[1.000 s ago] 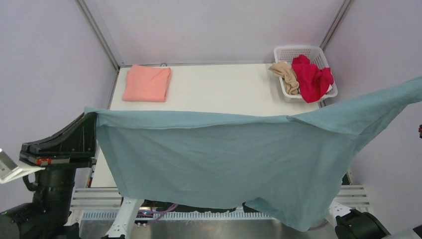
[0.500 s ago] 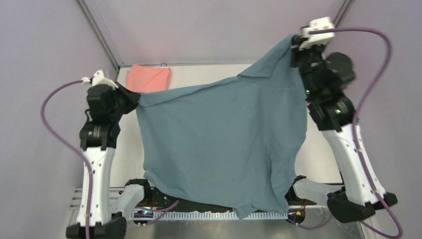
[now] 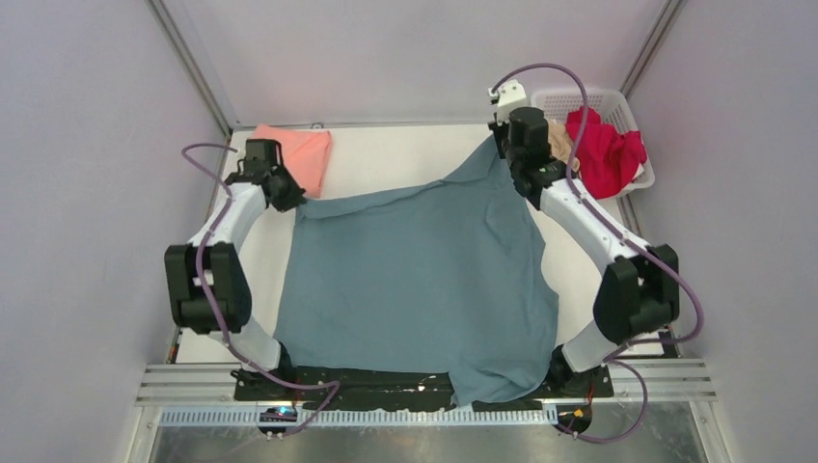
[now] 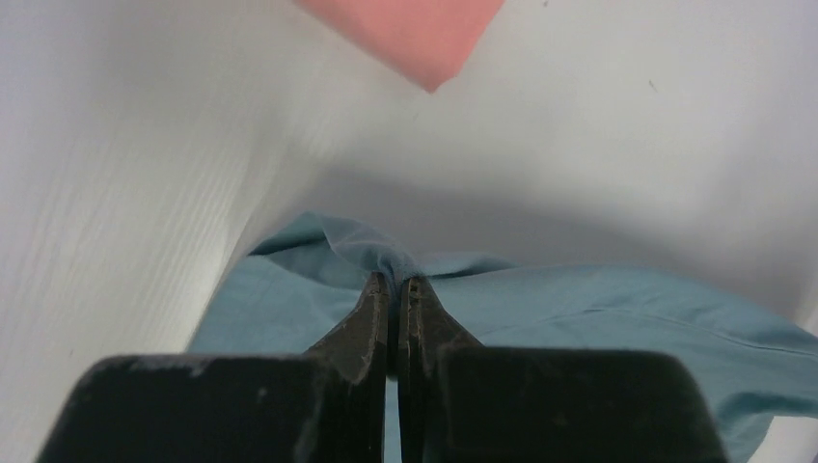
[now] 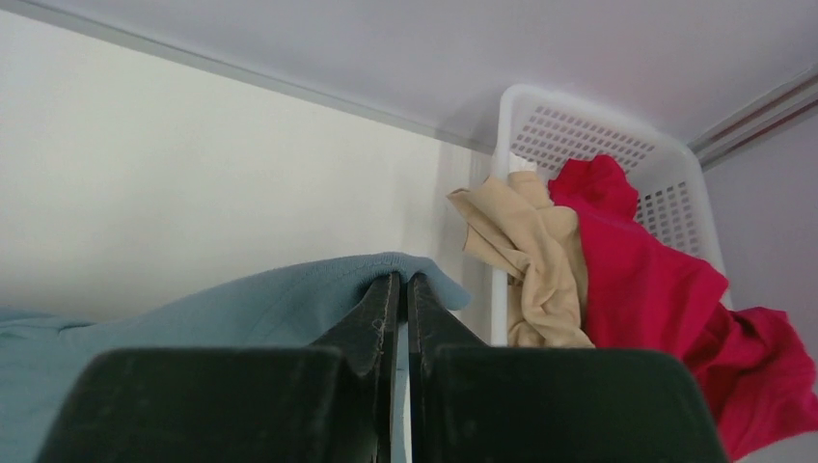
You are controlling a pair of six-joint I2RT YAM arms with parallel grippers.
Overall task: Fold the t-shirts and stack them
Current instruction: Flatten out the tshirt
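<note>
1. The slate-blue shirt (image 3: 415, 280) lies spread over the middle of the bench (image 3: 405, 154). Its near hem spills over the near edge, toward the right.
2. The left tool (image 3: 287, 198) is pinched tight on the shirt's far-left corner. The right tool (image 3: 504, 149) is pinched tight on the far-right corner, which is lifted well off the bench.
3. The white basket (image 3: 540, 101) sits in the far-right corner of the bench, just beside the right tool. A red shirt (image 3: 603, 149) is crumpled in it and flops over its rim. A beige shirt (image 3: 561, 145) is bunched against the red one on the left.
4. The blue cloth is mostly flat, with soft creases running down from the right tool and a small pucker at each pinch.
5. A pink shirt (image 3: 299, 154), folded square, rests in the far-left corner, its near corner just beside the left tool.
6. Bare bench shows between the blue shirt's far hem and the far edge, and in narrower strips along the left and right edges.
</note>
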